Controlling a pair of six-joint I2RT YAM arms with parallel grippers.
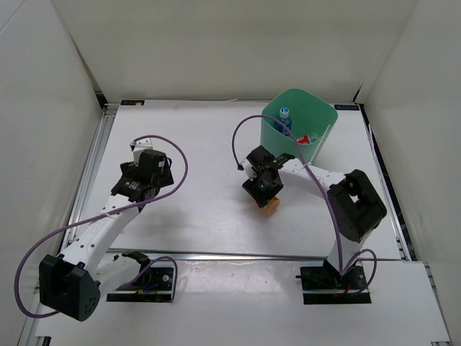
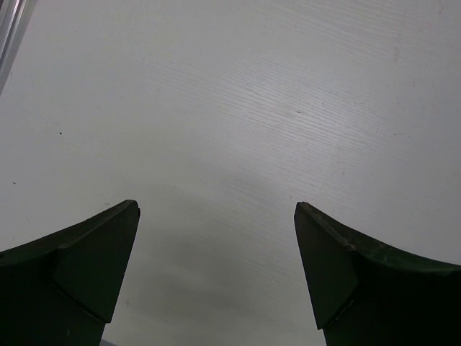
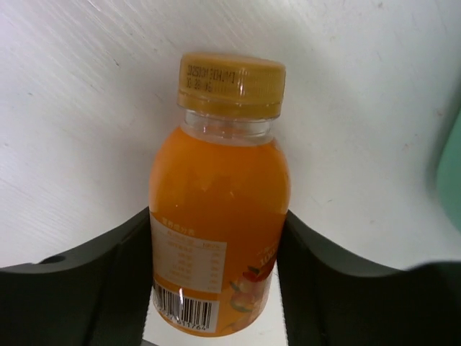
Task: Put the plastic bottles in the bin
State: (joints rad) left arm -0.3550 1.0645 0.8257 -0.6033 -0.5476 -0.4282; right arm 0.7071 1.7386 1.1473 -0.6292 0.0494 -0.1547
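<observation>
The mint-green bin stands at the back right. Inside it lie a clear bottle with a blue label and one with a red label and cap. The bottle with the dark label and black cap is not in view. My right gripper is shut on the orange-bodied bottle, its fingers pressed to both sides of the body; the yellow cap points away. In the top view only a bit of orange shows under the gripper. My left gripper is open and empty over bare table.
The bin's green edge shows at the right of the right wrist view. White walls enclose the table on three sides. A metal rail runs along the table's left edge.
</observation>
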